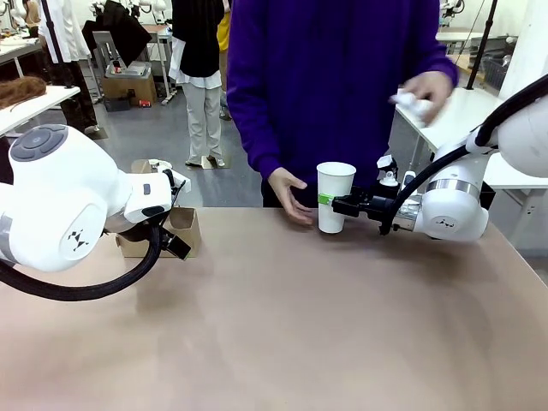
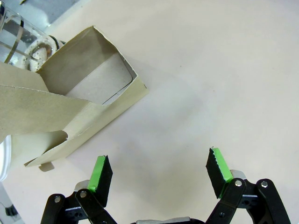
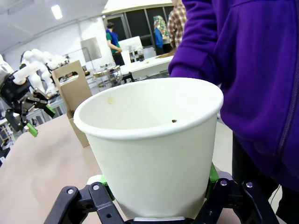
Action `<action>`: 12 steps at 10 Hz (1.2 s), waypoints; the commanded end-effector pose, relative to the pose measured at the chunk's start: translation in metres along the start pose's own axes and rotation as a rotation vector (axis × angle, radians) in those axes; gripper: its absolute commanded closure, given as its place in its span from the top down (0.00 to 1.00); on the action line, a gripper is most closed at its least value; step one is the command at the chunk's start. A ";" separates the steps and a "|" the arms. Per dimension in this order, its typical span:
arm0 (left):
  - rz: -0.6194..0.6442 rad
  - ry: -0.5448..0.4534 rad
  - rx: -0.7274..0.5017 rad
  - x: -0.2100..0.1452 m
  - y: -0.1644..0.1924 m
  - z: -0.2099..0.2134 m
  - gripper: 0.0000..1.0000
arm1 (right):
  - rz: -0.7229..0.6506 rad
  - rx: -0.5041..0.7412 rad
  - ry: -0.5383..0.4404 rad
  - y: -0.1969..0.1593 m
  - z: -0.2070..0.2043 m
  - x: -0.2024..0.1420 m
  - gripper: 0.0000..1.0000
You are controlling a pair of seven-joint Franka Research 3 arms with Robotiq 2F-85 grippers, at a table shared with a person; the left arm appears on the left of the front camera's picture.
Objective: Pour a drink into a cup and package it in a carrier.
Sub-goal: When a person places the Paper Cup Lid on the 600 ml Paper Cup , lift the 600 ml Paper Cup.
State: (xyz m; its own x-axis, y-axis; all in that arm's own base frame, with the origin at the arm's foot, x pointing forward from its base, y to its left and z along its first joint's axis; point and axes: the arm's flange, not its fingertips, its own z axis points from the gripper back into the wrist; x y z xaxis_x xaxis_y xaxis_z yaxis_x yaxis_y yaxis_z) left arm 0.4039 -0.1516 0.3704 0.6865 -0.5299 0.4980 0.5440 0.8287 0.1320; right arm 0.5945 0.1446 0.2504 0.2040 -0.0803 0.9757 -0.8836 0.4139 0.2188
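Here, the right end effector grips the cup; the left end effector gapes wide above the counter.

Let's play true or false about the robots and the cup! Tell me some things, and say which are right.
1. The right gripper is holding the tall white paper cup. True.
2. The cup is full of brown drink. False: from the right wrist view, its inside looks white and empty.
3. The left gripper is open with nothing between its fingers. True.
4. The cup is sitting in the cardboard carrier. False: the carrier stands over by the left arm, well apart from the cup.
5. The person across the table wears a purple top. True.
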 end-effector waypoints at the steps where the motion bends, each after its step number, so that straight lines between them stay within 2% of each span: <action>1: 0.000 -0.001 -0.001 0.000 0.000 0.000 1.00 | 0.004 0.001 -0.003 0.003 -0.001 0.005 0.80; 12: 0.000 -0.001 -0.001 0.000 0.000 0.000 1.00 | 0.004 0.001 -0.003 0.003 -0.001 0.005 0.80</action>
State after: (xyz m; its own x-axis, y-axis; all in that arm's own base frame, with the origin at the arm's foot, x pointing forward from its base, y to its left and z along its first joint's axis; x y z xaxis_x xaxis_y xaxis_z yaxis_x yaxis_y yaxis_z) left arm 0.4039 -0.1516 0.3704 0.6865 -0.5299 0.4980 0.5440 0.8287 0.1320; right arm 0.5937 0.1436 0.2484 0.2081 -0.0773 0.9750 -0.8821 0.4159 0.2213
